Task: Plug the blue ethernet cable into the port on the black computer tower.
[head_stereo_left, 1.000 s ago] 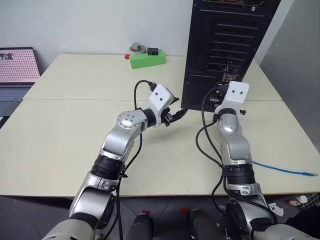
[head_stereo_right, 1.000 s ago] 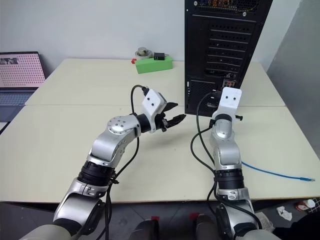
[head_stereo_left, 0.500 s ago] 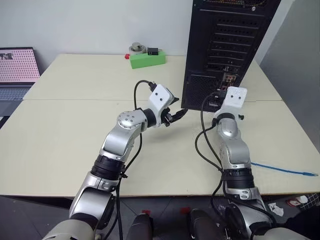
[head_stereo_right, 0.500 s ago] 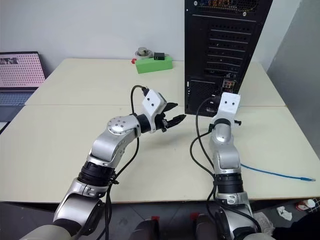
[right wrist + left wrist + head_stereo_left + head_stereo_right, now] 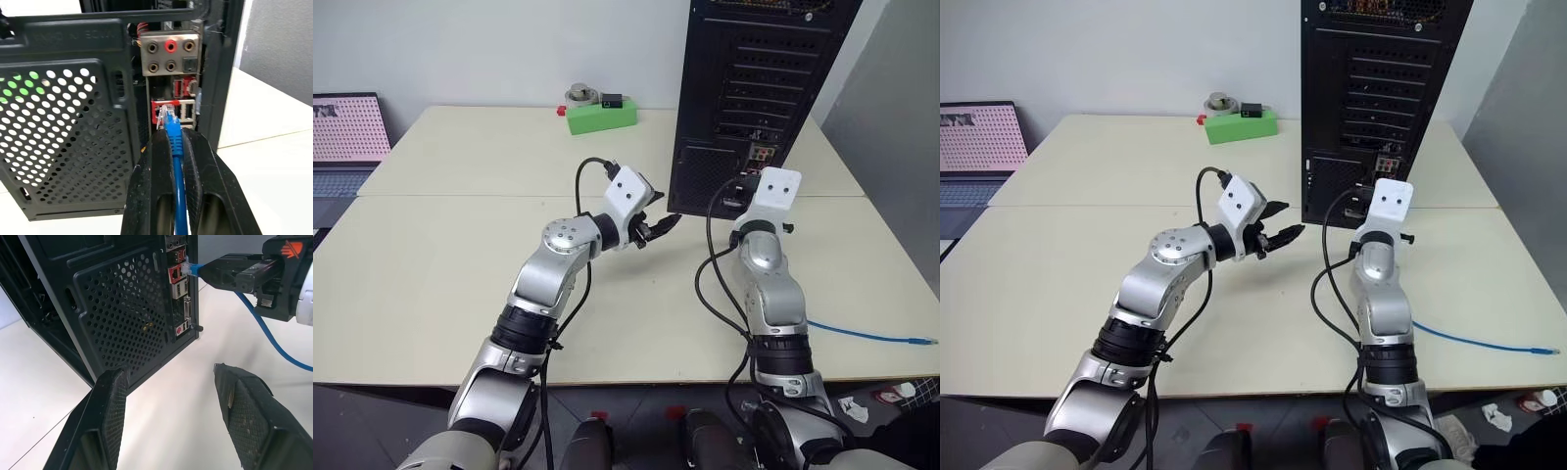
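Left arm [image 5: 553, 269]: brushed silver-grey metal segments, rounded at the joints, with a domed elbow housing carrying a ring of small dark screws. Black ribbed collar bands separate the forearm sections. A loose black cable [image 5: 590, 168] loops up from the forearm into a white, boxy plastic wrist cover [image 5: 626, 193] with two small dark dots on its face.

Left gripper [image 5: 658, 225]: two black fingers [image 5: 110, 421], broad and tapered, with finely dimpled inner pads.

Right arm [image 5: 771, 294]: same silver-grey shells and black collars, same white wrist cover [image 5: 775, 188], thick black cables [image 5: 713, 264] hanging alongside.

Right gripper [image 5: 174, 142]: two glossy black fingers [image 5: 151, 196]; an orange-red mark [image 5: 292, 248] shows on its black housing.
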You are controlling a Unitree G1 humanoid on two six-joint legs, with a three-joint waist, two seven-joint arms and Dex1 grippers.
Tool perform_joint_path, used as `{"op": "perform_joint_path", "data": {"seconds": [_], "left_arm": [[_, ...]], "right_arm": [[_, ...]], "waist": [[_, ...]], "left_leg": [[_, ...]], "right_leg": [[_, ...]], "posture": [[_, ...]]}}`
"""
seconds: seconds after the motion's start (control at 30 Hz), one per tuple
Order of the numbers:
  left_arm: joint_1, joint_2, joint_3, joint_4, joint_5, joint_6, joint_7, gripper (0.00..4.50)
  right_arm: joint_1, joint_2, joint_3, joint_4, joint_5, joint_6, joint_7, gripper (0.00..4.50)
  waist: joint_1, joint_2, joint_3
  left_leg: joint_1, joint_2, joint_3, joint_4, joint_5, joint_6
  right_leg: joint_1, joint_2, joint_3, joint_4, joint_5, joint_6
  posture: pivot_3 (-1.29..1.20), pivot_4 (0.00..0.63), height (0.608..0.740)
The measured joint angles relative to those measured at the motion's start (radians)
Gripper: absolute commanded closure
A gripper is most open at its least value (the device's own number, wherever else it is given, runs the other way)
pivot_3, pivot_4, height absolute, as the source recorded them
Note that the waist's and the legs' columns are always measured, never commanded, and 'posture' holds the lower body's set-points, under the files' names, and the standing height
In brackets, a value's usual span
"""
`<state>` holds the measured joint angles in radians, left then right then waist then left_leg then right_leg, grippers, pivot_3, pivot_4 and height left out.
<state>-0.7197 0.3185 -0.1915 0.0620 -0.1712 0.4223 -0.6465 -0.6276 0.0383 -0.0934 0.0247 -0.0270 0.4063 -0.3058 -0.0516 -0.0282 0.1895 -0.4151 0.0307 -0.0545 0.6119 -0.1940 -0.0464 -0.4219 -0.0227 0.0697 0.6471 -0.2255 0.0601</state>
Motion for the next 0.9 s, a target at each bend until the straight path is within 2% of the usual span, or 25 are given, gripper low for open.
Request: {"op": "perform_joint_path", "data": {"seconds": [0.9], "left_arm": [[0.0, 0.0, 0.0, 0.0, 0.012, 0.0, -0.004, 1.59]], "right_arm": [[-0.023, -0.01, -0.022, 0.06, 0.008, -0.007, -0.001, 4.5]], "waist": [[0.0, 0.0, 0.0]], "left_leg": [[0.0, 0.0, 0.0, 0.0, 0.0, 0.0]], "right_leg": [[0.0, 0.0, 0.0, 0.0, 0.0, 0.0]], "posture": [[0.0, 0.15, 0.74]]}}
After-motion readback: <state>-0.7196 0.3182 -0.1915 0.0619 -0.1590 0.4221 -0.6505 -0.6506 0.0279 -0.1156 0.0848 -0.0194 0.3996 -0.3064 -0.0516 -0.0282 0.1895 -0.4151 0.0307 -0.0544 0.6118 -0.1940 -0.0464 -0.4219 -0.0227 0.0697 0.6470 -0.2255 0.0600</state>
